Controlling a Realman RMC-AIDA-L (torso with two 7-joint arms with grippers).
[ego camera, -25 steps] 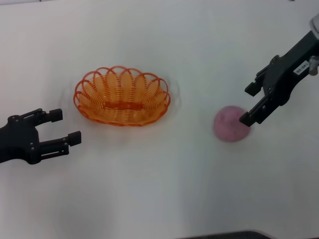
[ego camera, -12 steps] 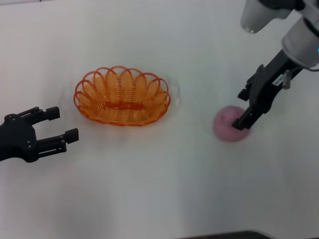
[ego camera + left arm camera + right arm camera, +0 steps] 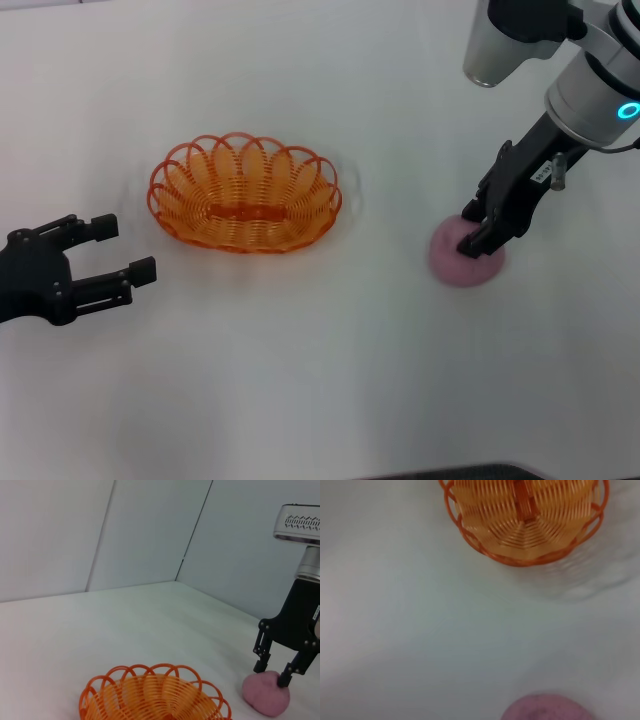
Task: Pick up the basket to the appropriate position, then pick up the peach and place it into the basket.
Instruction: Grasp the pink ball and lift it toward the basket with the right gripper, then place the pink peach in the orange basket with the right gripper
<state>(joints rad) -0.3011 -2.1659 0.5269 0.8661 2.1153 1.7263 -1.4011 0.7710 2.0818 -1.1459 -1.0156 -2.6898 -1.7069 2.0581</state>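
The orange wire basket [image 3: 245, 193] sits upright on the white table, left of centre; it also shows in the left wrist view [image 3: 155, 695] and the right wrist view [image 3: 525, 510]. The pink-mauve peach [image 3: 455, 262] lies on the table to its right. My right gripper [image 3: 475, 228] is closing and points down, its fingertips at the top of the peach [image 3: 266, 695], one to each side. The peach's upper edge shows in the right wrist view [image 3: 547, 709]. My left gripper [image 3: 115, 250] is open and empty, low beside the basket's left end.
The white table [image 3: 320, 380] stretches around both objects with nothing else on it. Grey walls stand behind it in the left wrist view [image 3: 150, 530]. The right arm's silver and black wrist [image 3: 590, 90] hangs above the table's right side.
My right gripper has moved in from the right and down onto the top of the peach, its wrist turning more upright. The left gripper has drifted slightly left. Basket and peach have not moved.
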